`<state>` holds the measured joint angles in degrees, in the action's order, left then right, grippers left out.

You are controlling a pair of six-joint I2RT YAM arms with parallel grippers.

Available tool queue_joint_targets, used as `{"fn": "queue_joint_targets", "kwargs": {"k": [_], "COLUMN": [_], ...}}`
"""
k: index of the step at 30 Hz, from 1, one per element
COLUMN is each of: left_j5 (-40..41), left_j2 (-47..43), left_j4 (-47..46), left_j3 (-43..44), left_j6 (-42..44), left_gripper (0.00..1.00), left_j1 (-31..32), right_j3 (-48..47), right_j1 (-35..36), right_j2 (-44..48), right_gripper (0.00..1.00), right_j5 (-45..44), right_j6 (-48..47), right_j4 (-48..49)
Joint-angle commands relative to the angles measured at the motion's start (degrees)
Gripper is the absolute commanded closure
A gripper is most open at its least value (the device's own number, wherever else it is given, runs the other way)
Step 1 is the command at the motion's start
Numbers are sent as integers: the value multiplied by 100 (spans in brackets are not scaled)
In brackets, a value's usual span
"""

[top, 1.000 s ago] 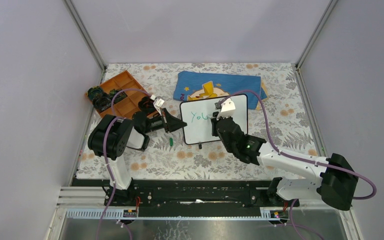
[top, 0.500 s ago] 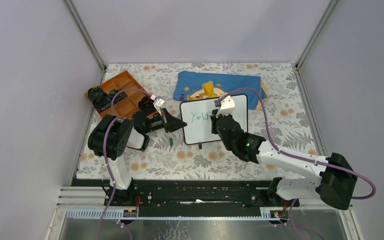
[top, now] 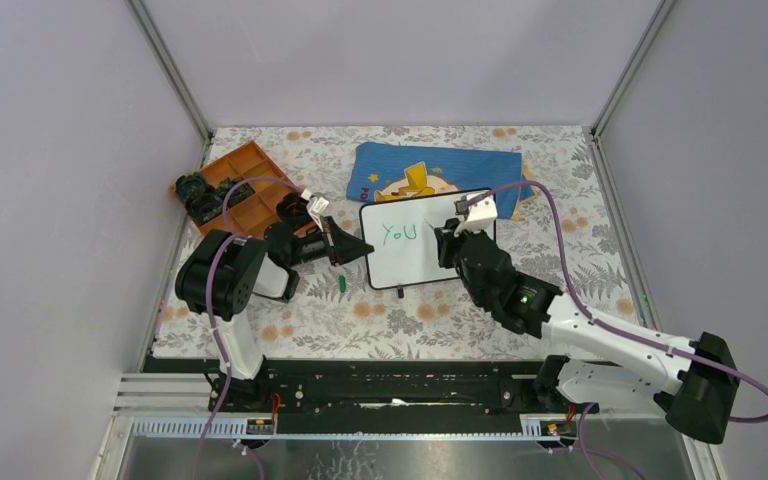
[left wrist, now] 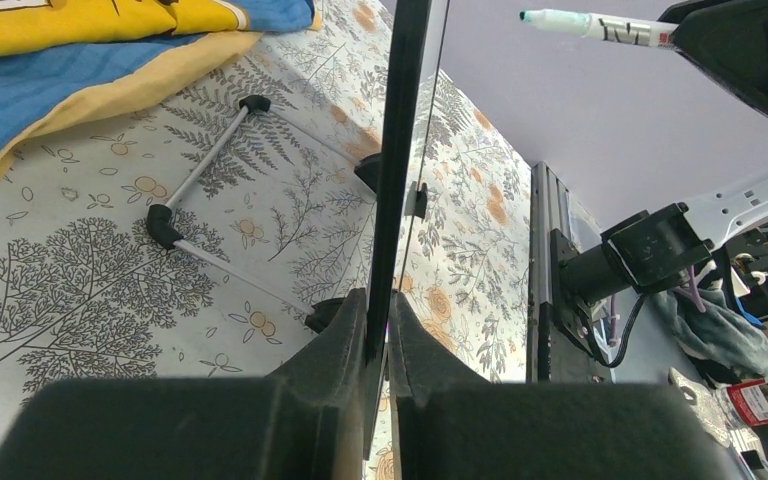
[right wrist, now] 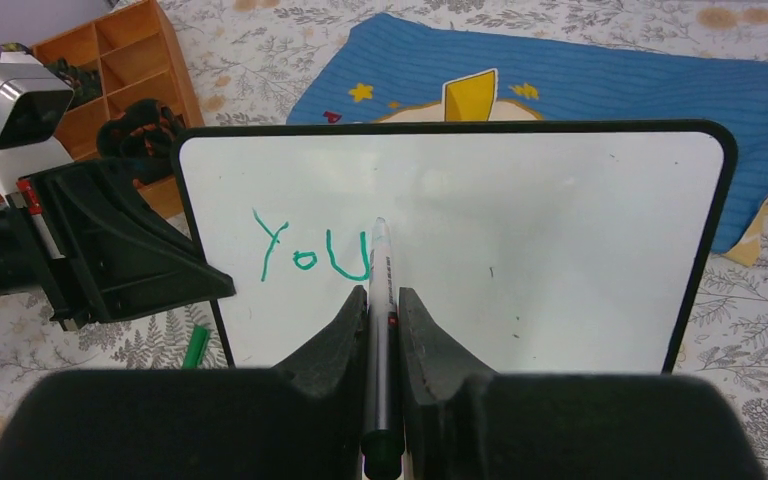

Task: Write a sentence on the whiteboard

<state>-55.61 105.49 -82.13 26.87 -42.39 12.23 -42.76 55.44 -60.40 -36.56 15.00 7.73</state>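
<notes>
- Left gripper [left wrist: 378, 310] is clamped on the left edge of the whiteboard [top: 415, 265], which stands on the counter [top: 380, 320].
- Right gripper [right wrist: 382, 300] pinches a green marker [right wrist: 378, 255]; its tip points just right of the writing, off the board's face.
- The sentence [right wrist: 310, 252] reads only "You", at the board's upper left.
- A blue cloth [top: 430, 165] lies behind the board.

Left arm [top: 222, 278], right arm [top: 610, 340]: black joints, white links; purple cable [top: 558, 245] along each; green LED [top: 524, 297] behind right tool [right wrist: 381, 296].
</notes>
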Motion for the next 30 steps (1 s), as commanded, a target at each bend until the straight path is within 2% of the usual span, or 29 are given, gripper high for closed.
{"fn": "queue_joint_targets", "kwargs": {"k": [1, 11, 30], "left_j5": [-97, -81, -90], "left_j2": [-73, -74, -90], "left_j4": [310, 320, 329], "left_j3": [-51, -51, -59], "left_j6": [160, 169, 170], "left_gripper": [100, 100, 100], "left_j1": [25, 25, 30], "right_j3": [142, 391, 7], "right_j1": [-106, -286, -371], "right_j2": [198, 274, -186], "right_gripper": [100, 100, 100], "right_j5": [-207, -184, -546], "right_j6": [-41, 7, -123], "right_j4": [-130, 214, 528]}}
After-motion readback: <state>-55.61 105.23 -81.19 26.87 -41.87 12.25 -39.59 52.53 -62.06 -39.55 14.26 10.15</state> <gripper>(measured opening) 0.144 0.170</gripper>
